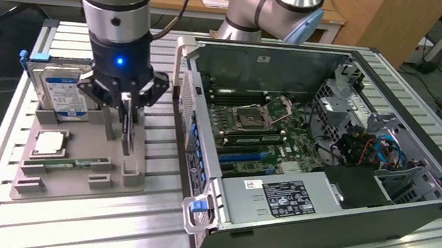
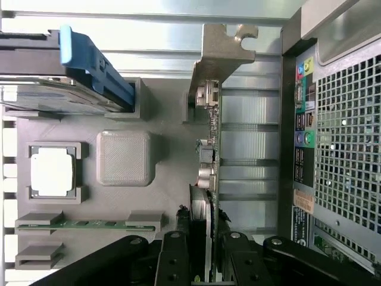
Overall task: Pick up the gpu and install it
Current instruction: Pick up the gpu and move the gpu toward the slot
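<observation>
Gripper (image 1: 127,108) is pinching the gpu (image 1: 126,134); its fingers (image 2: 173,262) press on both flat faces of the card near one end; jaws stand only partly spread, held apart by the card's thickness.

The gpu stands on edge, upright, at the slotted side of the grey holder tray (image 1: 83,133) nearest the computer case (image 1: 360,232); whether its lower edge is seated in the slot or just clear of it cannot be told; the wrist view shows the card edge-on with its silver bracket (image 2: 217,53) at the end away from the fingers.

On the same tray: a hard drive (image 1: 63,92) with a blue label, upright, beside the gripper on the exterior view's left; a processor chip (image 1: 49,142) lying flat; a green RAM stick (image 1: 66,163) in its holder.

The case lies open on the ribbed metal table (image 1: 87,228), just beside the tray; the motherboard (image 1: 263,129) is exposed.
</observation>
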